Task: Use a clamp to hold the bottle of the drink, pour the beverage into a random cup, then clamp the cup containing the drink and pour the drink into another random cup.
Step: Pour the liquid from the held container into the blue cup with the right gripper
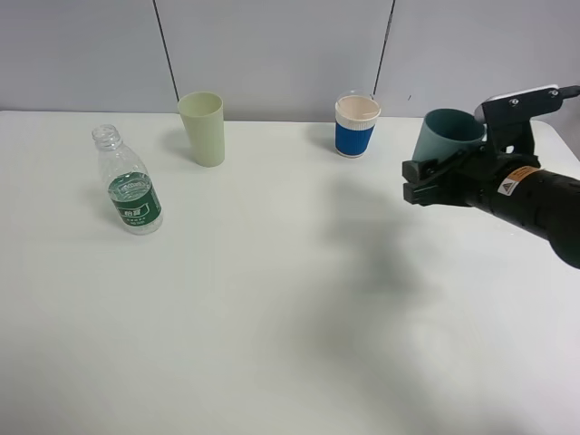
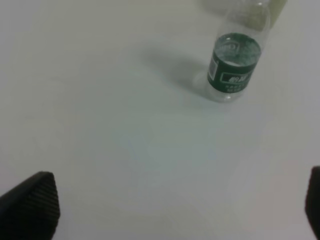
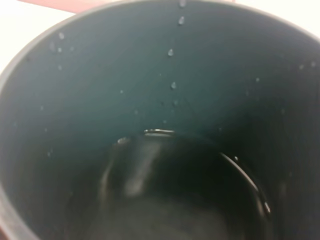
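The left end effector [image 2: 172, 207] gapes wide above the tabletop [image 1: 290, 317], gripping nothing. The right end effector [image 1: 410, 188] is closed on the rim of the teal cup [image 1: 447, 136] near the far right corner, holding it. The uncapped bottle [image 1: 132, 186] stands near the left edge.

A white tabletop [image 1: 272, 362] fills most of the high view, bare and matte. A soft grey shadow [image 1: 381, 263] lies on it right of centre, toward the near edge. Behind the far edge stands a pale grey wall [image 1: 272, 45] split by two dark slanted seams [image 1: 165, 45]. A reddish strip [image 3: 65, 4], possibly some background surface, shows in the right wrist view.
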Motion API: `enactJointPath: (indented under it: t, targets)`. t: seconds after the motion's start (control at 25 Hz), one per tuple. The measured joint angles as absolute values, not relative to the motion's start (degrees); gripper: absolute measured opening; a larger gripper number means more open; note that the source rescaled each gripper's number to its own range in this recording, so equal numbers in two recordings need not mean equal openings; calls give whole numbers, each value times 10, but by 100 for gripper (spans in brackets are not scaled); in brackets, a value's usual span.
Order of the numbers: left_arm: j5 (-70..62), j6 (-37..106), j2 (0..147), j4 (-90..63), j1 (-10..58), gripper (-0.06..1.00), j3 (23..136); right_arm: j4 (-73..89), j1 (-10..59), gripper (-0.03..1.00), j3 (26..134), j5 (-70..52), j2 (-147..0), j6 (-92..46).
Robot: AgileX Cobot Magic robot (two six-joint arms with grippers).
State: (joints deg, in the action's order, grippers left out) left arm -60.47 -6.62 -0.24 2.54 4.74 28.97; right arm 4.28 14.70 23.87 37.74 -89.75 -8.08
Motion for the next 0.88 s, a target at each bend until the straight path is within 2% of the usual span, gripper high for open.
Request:
enactJointPath:
  t: [0.2, 0.4, 0.88]
  targets:
    - [-605, -66, -2, 25, 47, 100, 290, 5, 91, 0, 290, 243, -892, -59]
    - [-605, -66, -2, 25, 47, 100, 290, -110, 59, 0, 382, 140, -892, 41]
    - [-605, -66, -2, 25, 47, 100, 290, -460, 58, 0, 565, -43, -955, 344]
